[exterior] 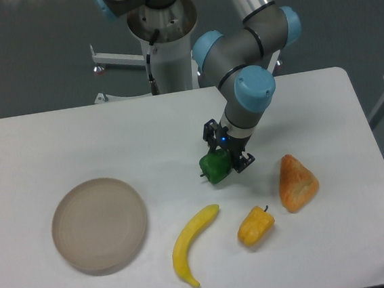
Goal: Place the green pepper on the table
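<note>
The green pepper [214, 167] is small, glossy and dark green, with its stem pointing left. It is low over the white table [56, 143], near the middle; I cannot tell whether it touches the surface. My gripper [224, 156] comes down from the upper right and is shut on the green pepper, its black fingers clasping the pepper's right side.
A round beige plate [100, 225] sits at the front left. A yellow banana [192, 243] lies in front of the pepper, a yellow-orange pepper [255, 225] to its right, and an orange-brown wedge-shaped pastry [296, 182] further right. The arm's base [167, 44] stands behind the table.
</note>
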